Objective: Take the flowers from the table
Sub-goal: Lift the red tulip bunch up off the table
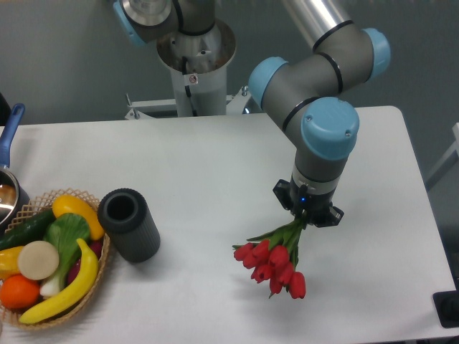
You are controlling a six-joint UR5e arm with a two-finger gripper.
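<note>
Red tulip heads hung in a cluster below the gripper (310,217), which gripped the flowers (276,264) by their green stems; the jaws stood closed on the stem bundle just under the wrist, though the fingertips themselves were too dark and small to make out singly. The bunch slanted down and to the left from the grip, its blooms over the table (215,165) near the front edge; a faint shadow lay beneath them, and whether the lowest bloom touched the surface or cleared it could not be told for certain.

To do this step well, in my judgement, the lift ought to go straight up and slowly, since the thin stems were pinched near one end and the heavy heads would swing; the grip should be firm enough that the bundle would not slide, yet not so hard as to crush it; the arm should avoid sweeping left toward the black cylinder (129,224).

Counted: one bunch of flowers, with roughly seven or eight red heads, overlapping too much for an exact tally; one black cylinder standing upright; one wicker basket (100,276) of fruit and vegetables, holding two bananas; one pan with a blue handle (8,132) at the left edge.
</note>
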